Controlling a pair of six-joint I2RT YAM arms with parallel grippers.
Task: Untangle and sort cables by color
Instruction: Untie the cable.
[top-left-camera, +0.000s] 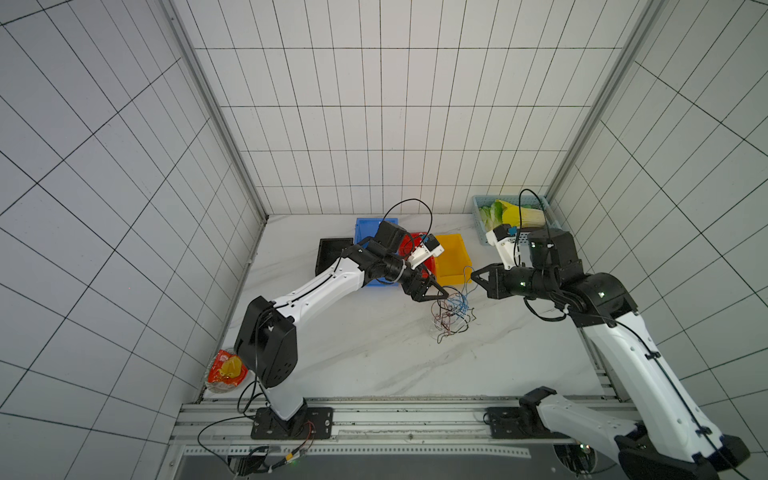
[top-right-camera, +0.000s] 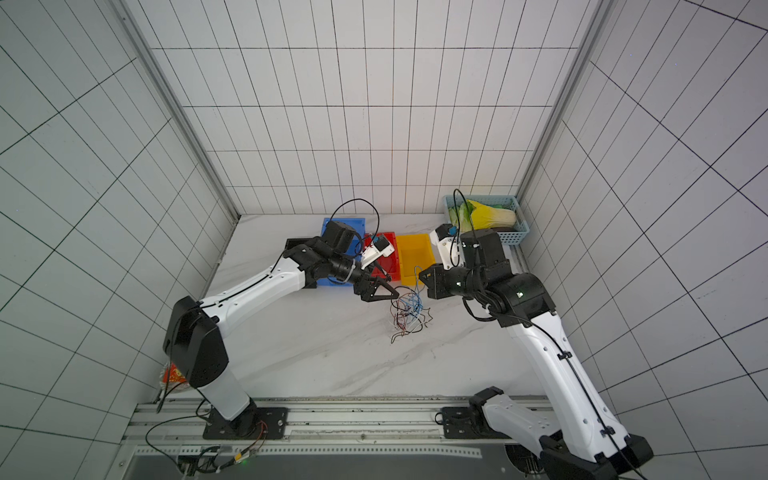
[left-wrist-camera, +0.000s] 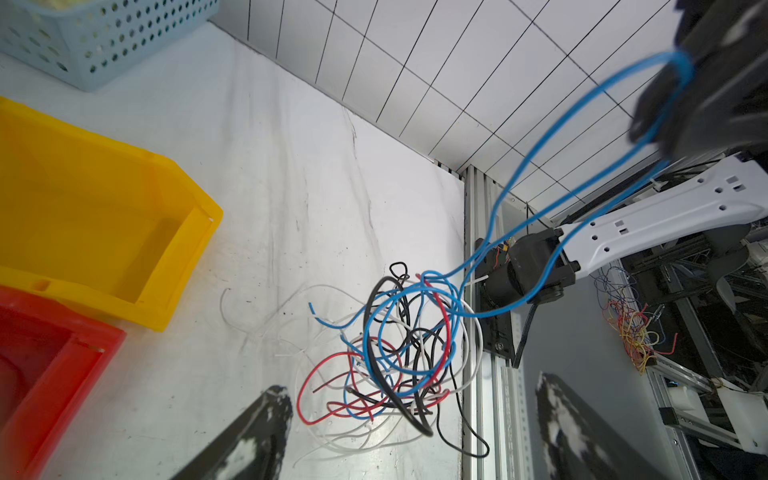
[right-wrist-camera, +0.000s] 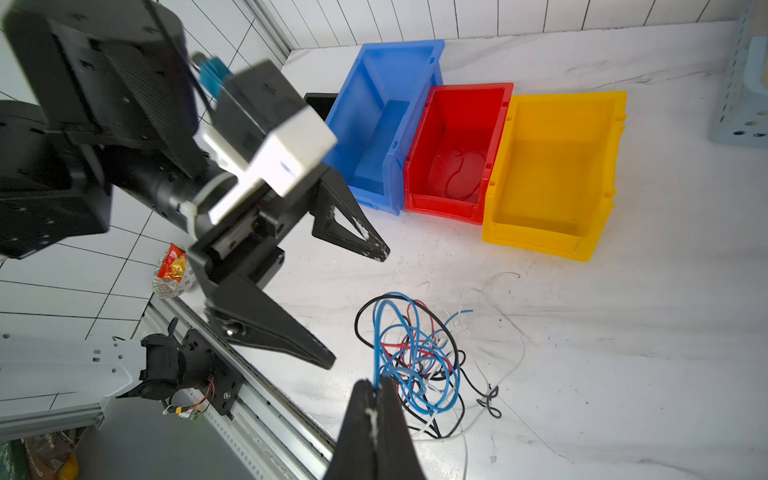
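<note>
Nearest the camera, the right arm (top-left-camera: 648, 374) and the left arm (top-left-camera: 316, 286) are rising from the rail at the near edge and reaching inward over the marbled worktop (top-left-camera: 374, 361). Along the far edge four bins are standing in a row, reading from the left side: a black bin (top-left-camera: 330, 249), a blue bin (right-wrist-camera: 386, 120), a red bin (right-wrist-camera: 453, 145) and a yellow bin (right-wrist-camera: 552, 166). A loop of red cable (right-wrist-camera: 461, 174) is lying in the red bin. A pale blue perforated basket (left-wrist-camera: 104, 45) holding toy vegetables (top-left-camera: 515, 214) is occupying the far right corner. A red and yellow snack packet (top-left-camera: 226, 370) is lying at the near left corner. The cables (left-wrist-camera: 399, 353), a tangle of blue, red, black and white strands, are lying near the middle of the worktop, just in front of the yellow bin. The left gripper (right-wrist-camera: 355, 307) is hovering over the tangle with its jaws spread wide and gripping nothing. The right gripper (right-wrist-camera: 376, 386) is pinching a blue cable (right-wrist-camera: 376, 345) between fully closed jaws. This strand is running up from the tangle to the raised fingertips.
</note>
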